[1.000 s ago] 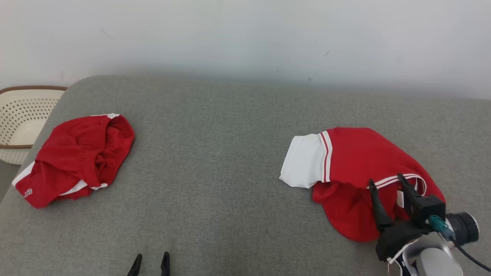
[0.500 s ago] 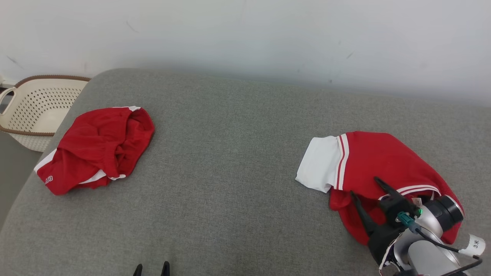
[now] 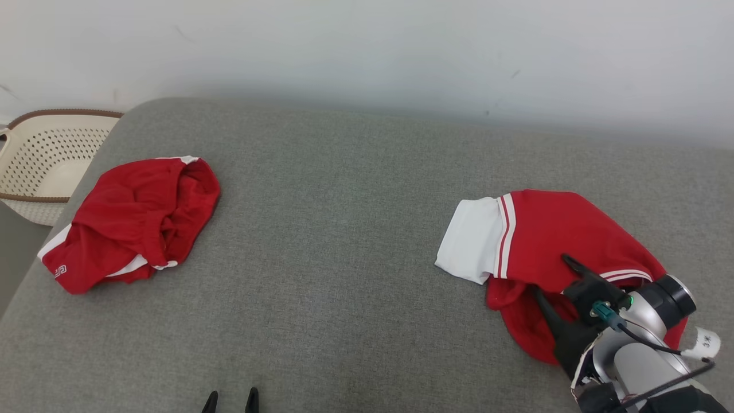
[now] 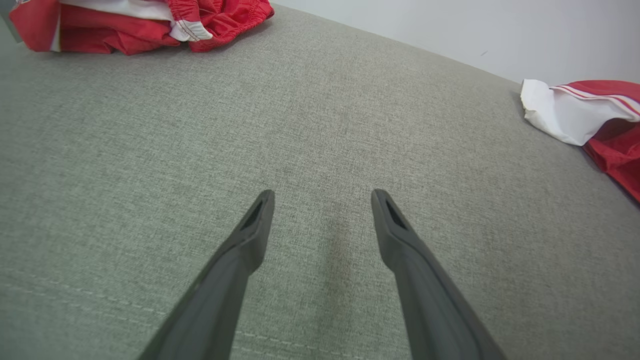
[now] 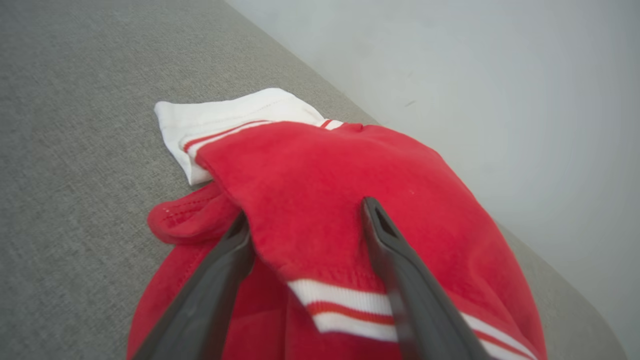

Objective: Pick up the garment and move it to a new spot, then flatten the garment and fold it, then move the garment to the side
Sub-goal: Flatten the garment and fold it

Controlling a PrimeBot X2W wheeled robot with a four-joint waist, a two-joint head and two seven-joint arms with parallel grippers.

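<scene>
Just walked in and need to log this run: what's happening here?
The robot's right gripper is open with its fingers straddling a fold of the red and white garment on the gray cushion, not yet closed on it. The left gripper hangs open over bare cushion. A second red garment lies crumpled near a basket.

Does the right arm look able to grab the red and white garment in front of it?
Probably yes. The right gripper is open, its fingers sit either side of a fold of the red and white garment, and nothing else is in the way.
</scene>
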